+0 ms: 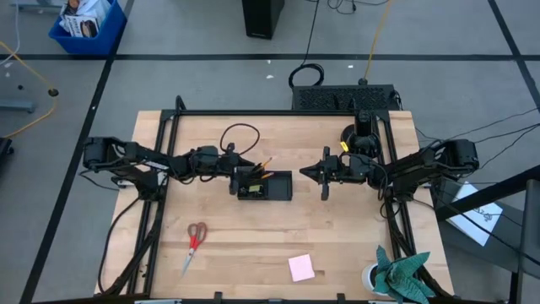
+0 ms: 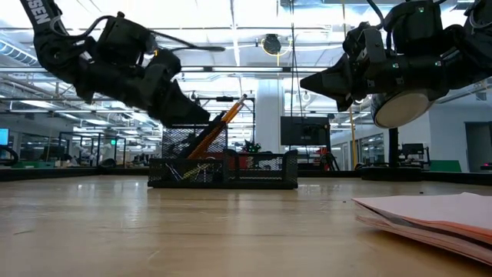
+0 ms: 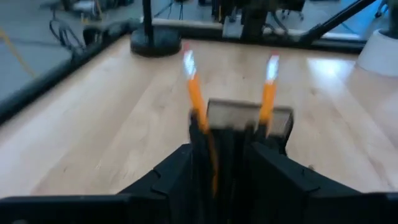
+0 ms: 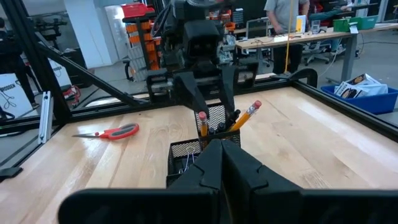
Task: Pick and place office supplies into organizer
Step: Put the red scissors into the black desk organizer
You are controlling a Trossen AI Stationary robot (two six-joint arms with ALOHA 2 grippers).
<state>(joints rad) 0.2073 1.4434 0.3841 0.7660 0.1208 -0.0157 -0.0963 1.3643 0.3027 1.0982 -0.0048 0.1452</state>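
The black mesh organizer (image 1: 274, 187) stands on the table's middle, and orange pencils (image 1: 264, 163) lean out of its left compartment. My left gripper (image 3: 224, 146) hovers open over that end. Its fingers stand either side of one pencil (image 3: 196, 93), and a second pencil (image 3: 268, 93) leans beside it. The right wrist view shows the left gripper (image 4: 206, 102) slanting down at the pencils (image 4: 249, 113). My right gripper (image 1: 308, 172) is shut and level, just right of the organizer and clear of it. The red-handled scissors (image 1: 194, 243) and the pink sticky-note pad (image 1: 301, 268) lie flat on the near part of the table.
A potted plant (image 1: 398, 274) stands at the near right corner. A round black mount base (image 1: 353, 133) sits at the far right, and a black cable loop (image 1: 240, 135) lies behind the left gripper. Bare wood lies between the organizer and the near edge.
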